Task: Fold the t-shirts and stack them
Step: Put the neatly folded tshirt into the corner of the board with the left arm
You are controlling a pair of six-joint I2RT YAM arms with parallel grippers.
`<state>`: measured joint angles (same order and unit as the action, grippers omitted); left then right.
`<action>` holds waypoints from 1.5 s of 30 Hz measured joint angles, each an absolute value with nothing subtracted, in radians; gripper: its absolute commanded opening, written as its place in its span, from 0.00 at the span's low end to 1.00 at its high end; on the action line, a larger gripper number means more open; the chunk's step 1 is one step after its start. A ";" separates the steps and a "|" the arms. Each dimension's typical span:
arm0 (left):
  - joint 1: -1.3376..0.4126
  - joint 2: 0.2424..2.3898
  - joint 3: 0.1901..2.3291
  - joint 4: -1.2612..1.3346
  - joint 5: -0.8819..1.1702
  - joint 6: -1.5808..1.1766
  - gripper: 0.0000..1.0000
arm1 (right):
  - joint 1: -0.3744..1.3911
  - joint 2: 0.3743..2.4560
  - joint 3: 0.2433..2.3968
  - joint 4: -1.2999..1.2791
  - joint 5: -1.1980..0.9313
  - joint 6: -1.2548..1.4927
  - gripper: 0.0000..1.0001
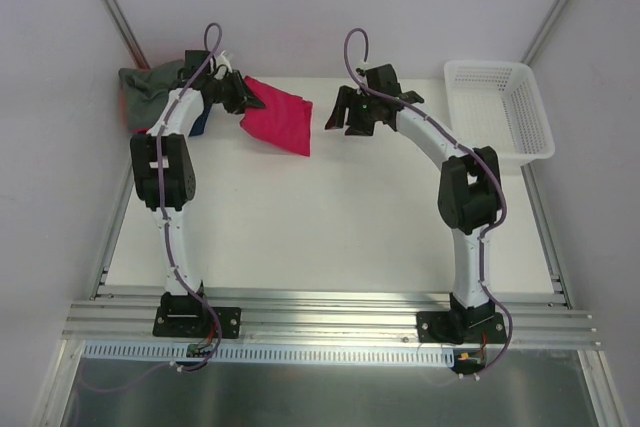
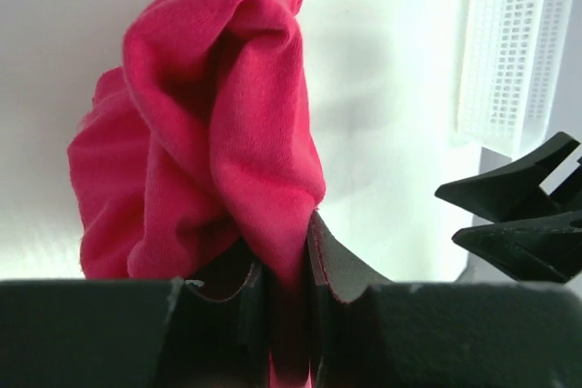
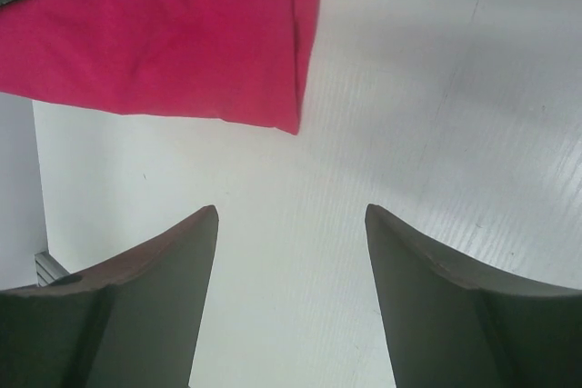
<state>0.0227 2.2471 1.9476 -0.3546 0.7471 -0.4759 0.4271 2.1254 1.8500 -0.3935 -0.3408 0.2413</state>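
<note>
At the bench's (image 1: 330, 227) far left, my left claw (image 1: 240, 97) pinches a bunched edge of the red shirt (image 1: 280, 122), beside the grey-green shirt (image 1: 145, 87). My right claw (image 1: 345, 112) hovers spread and empty, just off the cloth's free corner. I judge this to be the stacking step. Next the left claw must carry the cloth onto the pile by itself.

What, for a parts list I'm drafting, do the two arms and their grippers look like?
Both the left arm and right arm have white tubular links, black joint housings and black base plates. A purple cable runs along each. The left gripper and right gripper are black, each with two tapering fingers.
</note>
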 measured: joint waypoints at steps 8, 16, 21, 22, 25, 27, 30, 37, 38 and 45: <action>0.124 2.230 1.967 -0.443 0.670 -0.375 0.00 | 0.427 2.117 1.815 -0.399 -0.336 0.230 0.71; 0.256 2.223 2.067 -0.516 0.554 -0.258 0.00 | 0.427 2.069 1.771 -0.401 -0.327 0.223 0.70; 0.275 2.222 2.177 -0.530 0.503 -0.195 0.00 | 0.428 2.032 1.747 -0.396 -0.323 0.217 0.70; 0.276 2.220 2.193 -0.530 0.493 -0.186 0.00 | 0.429 2.028 1.742 -0.394 -0.322 0.216 0.71; 0.278 2.216 2.220 -0.532 0.477 -0.163 0.00 | 0.429 2.017 1.727 -0.393 -0.322 0.216 0.70; 0.283 2.216 2.233 -0.534 0.461 -0.150 0.00 | 0.429 2.014 1.720 -0.394 -0.321 0.216 0.70; 0.289 2.216 2.247 -0.540 0.436 -0.133 0.00 | 0.429 2.014 1.719 -0.393 -0.321 0.216 0.70; 0.341 2.214 2.280 -0.545 0.386 -0.104 0.00 | 0.431 2.013 1.719 -0.392 -0.321 0.216 0.71; 0.354 2.213 2.285 -0.545 0.380 -0.097 0.00 | 0.433 2.014 1.719 -0.393 -0.321 0.216 0.71; 0.421 2.204 2.315 -0.545 0.310 -0.056 0.00 | 0.447 2.014 1.720 -0.392 -0.322 0.217 0.70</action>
<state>0.4206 2.2040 2.3154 -0.5449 0.3103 -0.0555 0.4469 2.0136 1.7195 -0.3923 -0.3218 0.2169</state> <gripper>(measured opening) 0.141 0.706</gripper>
